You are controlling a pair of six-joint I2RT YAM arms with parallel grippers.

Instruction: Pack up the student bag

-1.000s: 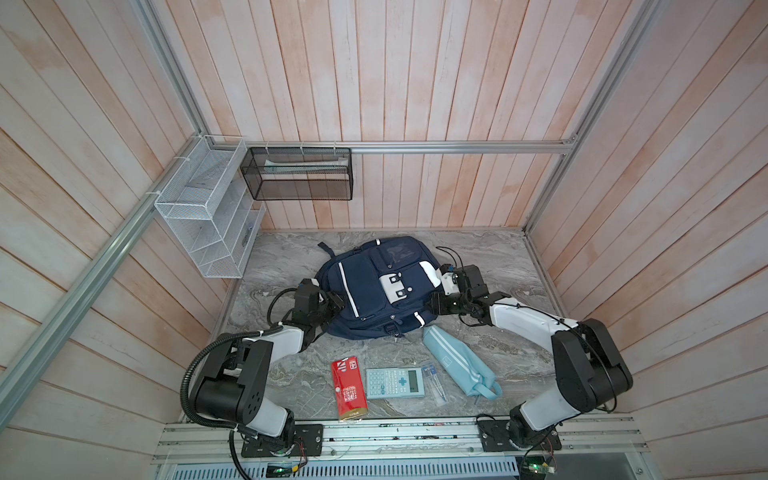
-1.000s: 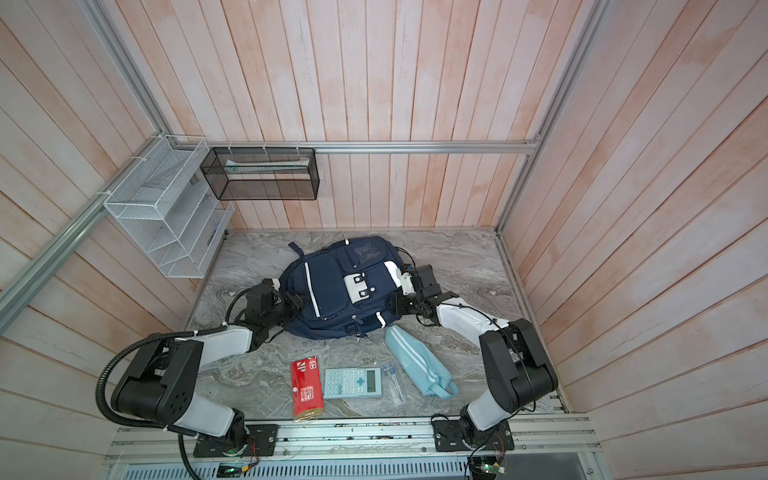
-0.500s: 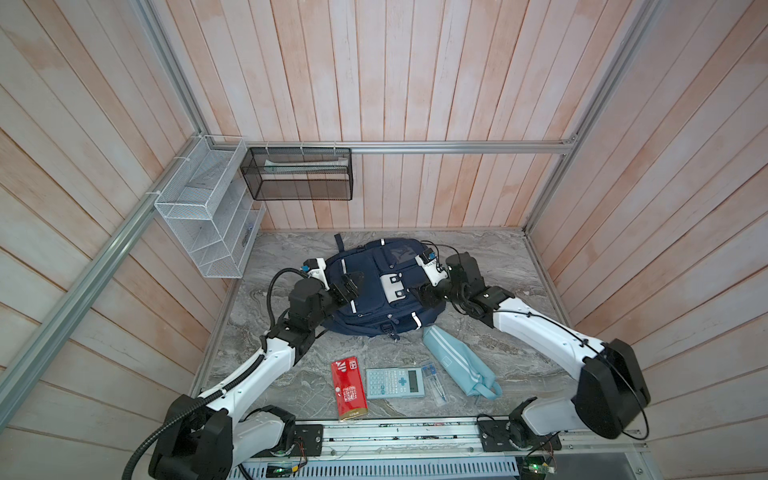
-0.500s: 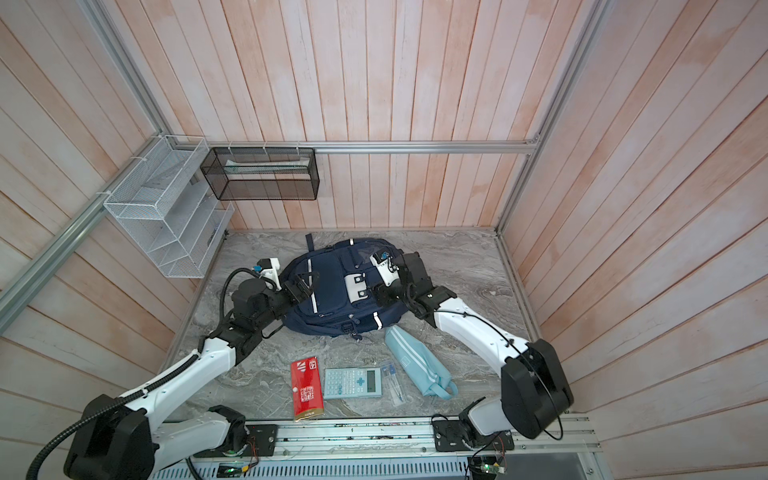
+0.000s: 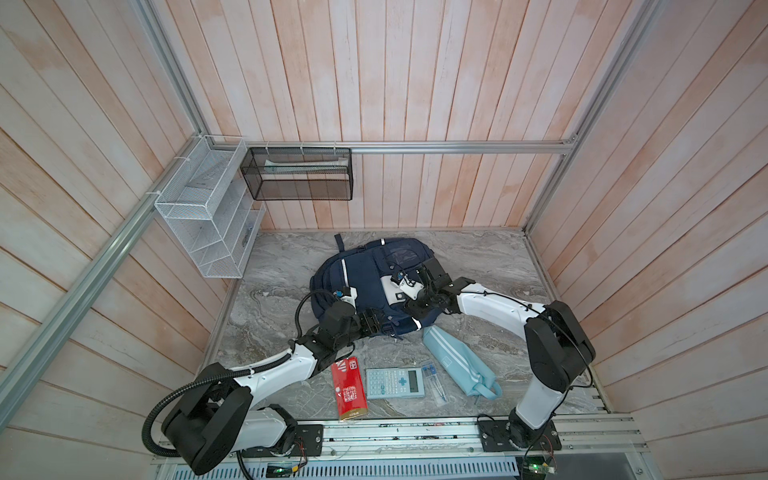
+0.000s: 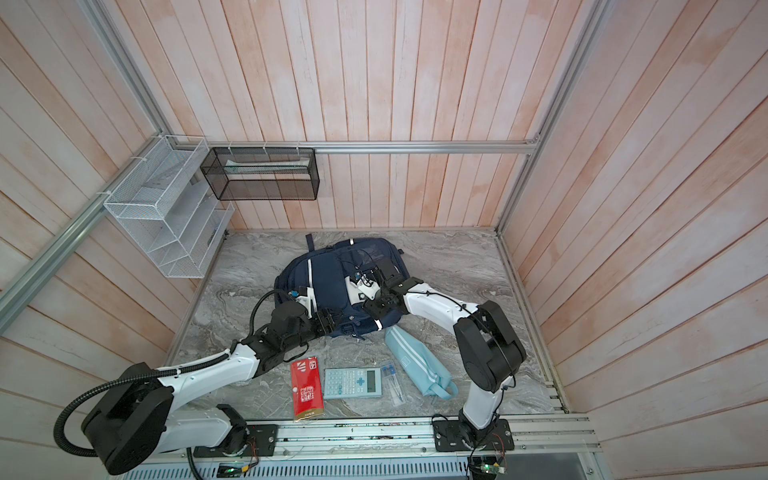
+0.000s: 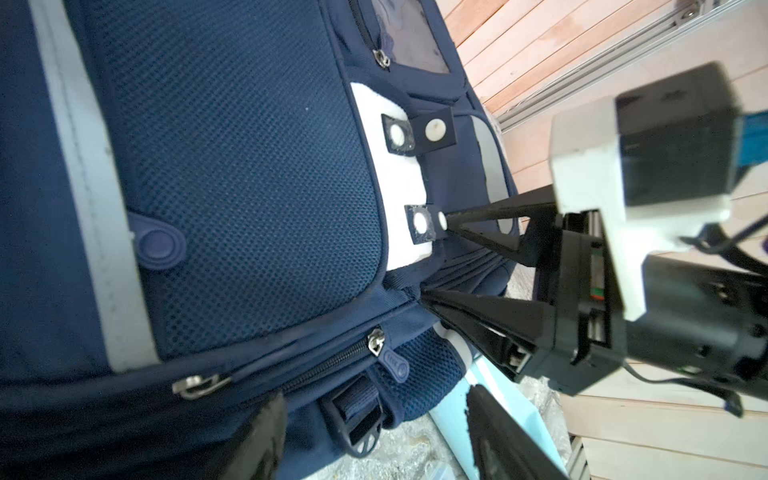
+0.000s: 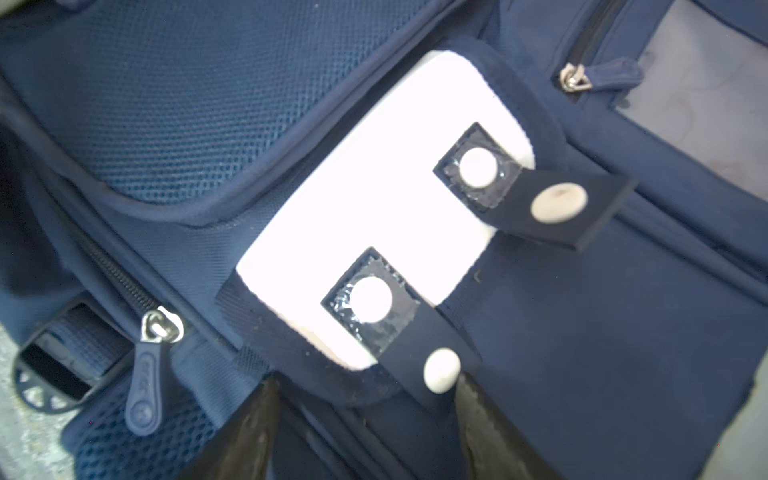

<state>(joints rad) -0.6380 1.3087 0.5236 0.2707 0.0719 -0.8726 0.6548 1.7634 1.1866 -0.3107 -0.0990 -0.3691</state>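
The student bag (image 5: 365, 278), navy mesh and fabric with pale reflective stripes and zipped pockets, lies front-up on the marble table (image 5: 478, 257) between the two arms, its lower edge right at the left gripper (image 7: 374, 395), whose jaws stand apart with a strap buckle (image 7: 357, 419) in the gap, clamping nothing. The right gripper (image 7: 434, 257) is spread too, its fingertips against the bag at the white patch (image 8: 374, 199). Both wrist views show the lower black snap tab (image 8: 432, 361) just ahead of and between those fingers; in both top views the tips are too small to make out.
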